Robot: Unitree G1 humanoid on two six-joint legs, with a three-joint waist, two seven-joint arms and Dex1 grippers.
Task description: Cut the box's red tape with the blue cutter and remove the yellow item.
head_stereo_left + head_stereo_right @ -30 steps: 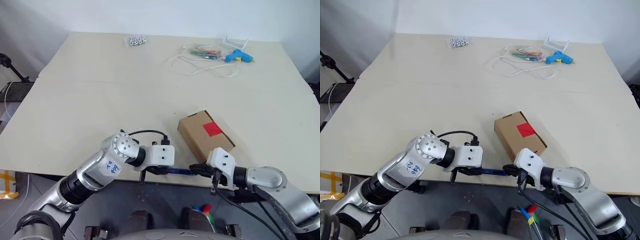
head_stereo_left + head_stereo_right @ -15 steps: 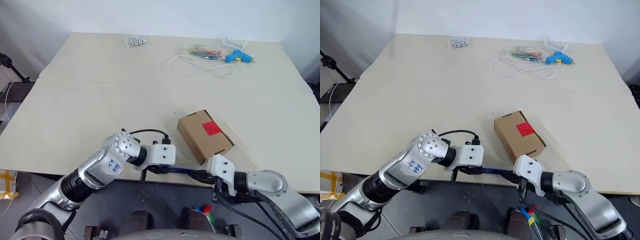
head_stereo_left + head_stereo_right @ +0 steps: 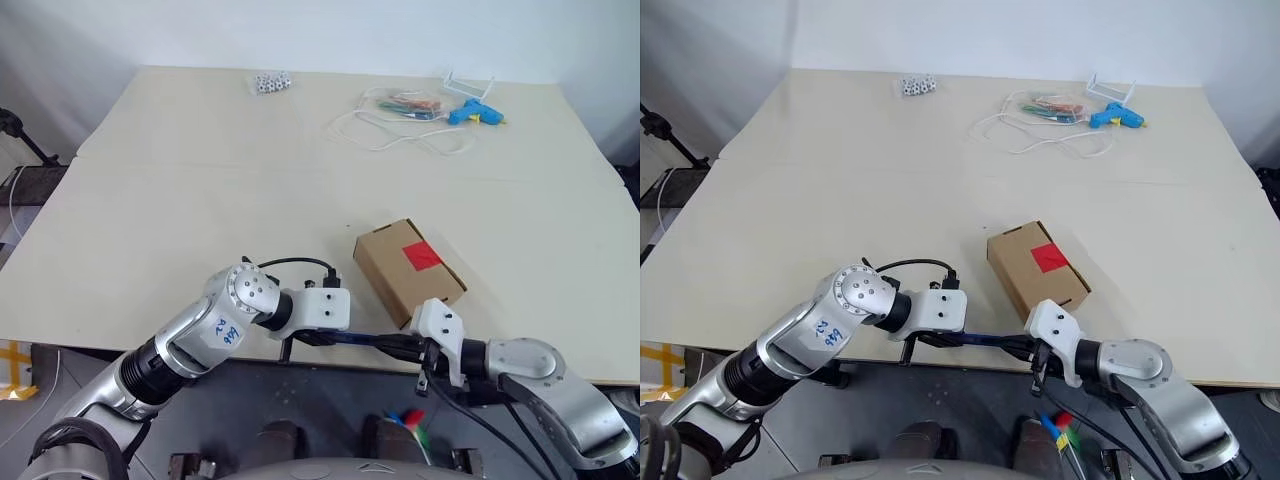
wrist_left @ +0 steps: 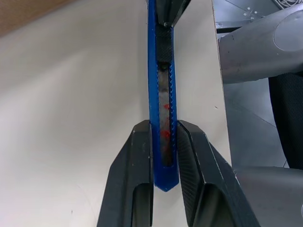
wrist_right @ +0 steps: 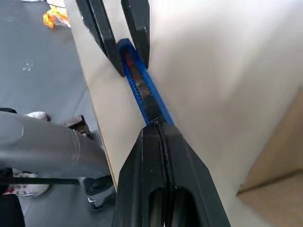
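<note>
Progress stands at the tool-preparation stage: the blue cutter [image 4: 161,94] is off the surface [image 3: 200,200] and held level between both hands just inside the near edge, while the cutting itself is judged not yet begun. The left hand [image 4: 164,142] grips the butt end of the blue cutter, its two black fingers [image 4: 137,156] pressed against the flat sides of the handle. The right hand [image 5: 154,130] is fully closed at the opposite end, its fingertips meeting where the black slider section of the cutter begins; whether it is pinching the slider or the blade tip cannot be told. The box [image 3: 408,268] lies on the surface near the front edge, close beyond the right hand and apart from both hands, flaps closed. The red tape [image 3: 424,256] sits intact across the top of the box, with no visible cut. The yellow item is presumably inside the closed box. Remaining steps, as judged from this state: extend the blade if that is the present action, carry the cutter to the box, slit the red tape along the flap seam, open the flaps, and lift out the yellow item.
</note>
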